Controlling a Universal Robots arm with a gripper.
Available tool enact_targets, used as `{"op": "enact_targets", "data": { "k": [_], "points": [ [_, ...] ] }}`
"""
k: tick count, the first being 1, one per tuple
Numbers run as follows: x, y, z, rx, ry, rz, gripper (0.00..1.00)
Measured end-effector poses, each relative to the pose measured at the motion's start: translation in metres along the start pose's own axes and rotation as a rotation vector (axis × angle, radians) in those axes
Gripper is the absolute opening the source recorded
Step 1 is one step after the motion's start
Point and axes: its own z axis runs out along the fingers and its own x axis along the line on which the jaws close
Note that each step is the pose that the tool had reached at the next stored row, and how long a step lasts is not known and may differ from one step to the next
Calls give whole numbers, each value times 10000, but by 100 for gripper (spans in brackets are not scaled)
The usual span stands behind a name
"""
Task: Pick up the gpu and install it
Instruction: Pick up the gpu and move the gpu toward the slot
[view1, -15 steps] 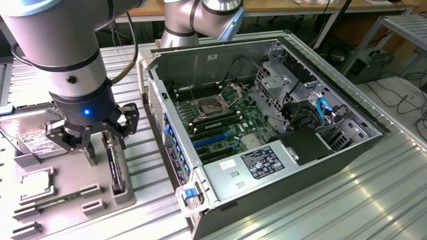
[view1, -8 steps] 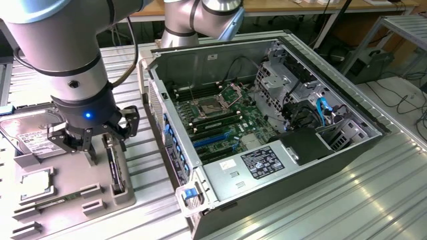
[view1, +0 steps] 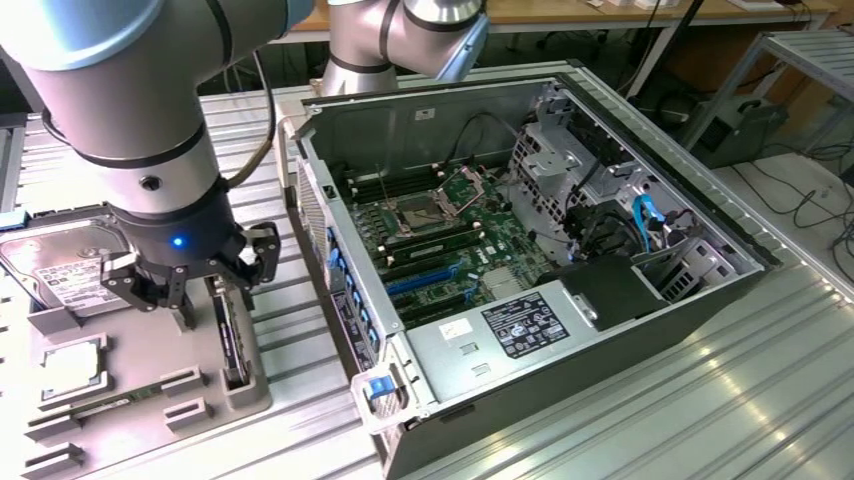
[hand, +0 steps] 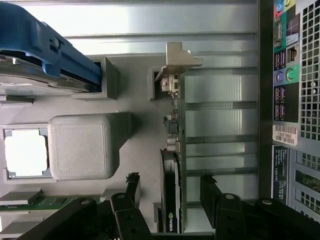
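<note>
The gpu (hand: 172, 145) stands on edge in a slot of the grey holder tray (view1: 134, 400), a thin dark card with its silver bracket (hand: 176, 60) at one end. In the exterior view the gpu (view1: 231, 345) is at the left, beside the computer case. My gripper (hand: 171, 187) is low over the card and open. One black finger (hand: 132, 184) is on one side of the card and the other finger (hand: 210, 189) on the opposite side, each with a gap to it. In the exterior view my gripper (view1: 214, 300) hangs just above the tray.
The open computer case (view1: 534, 260) lies at the exterior view's right, its motherboard (view1: 441, 250) exposed and its rear panel (hand: 295, 100) close to the tray. On the tray also sit a hard drive (view1: 60, 270), a square CPU (hand: 25, 152) and a memory stick (hand: 30, 202).
</note>
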Motion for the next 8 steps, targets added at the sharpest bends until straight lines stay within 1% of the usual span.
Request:
{"op": "enact_targets", "data": {
  "k": [8],
  "points": [
    [4, 1, 148, 0, 0, 1, 60]
  ]
}}
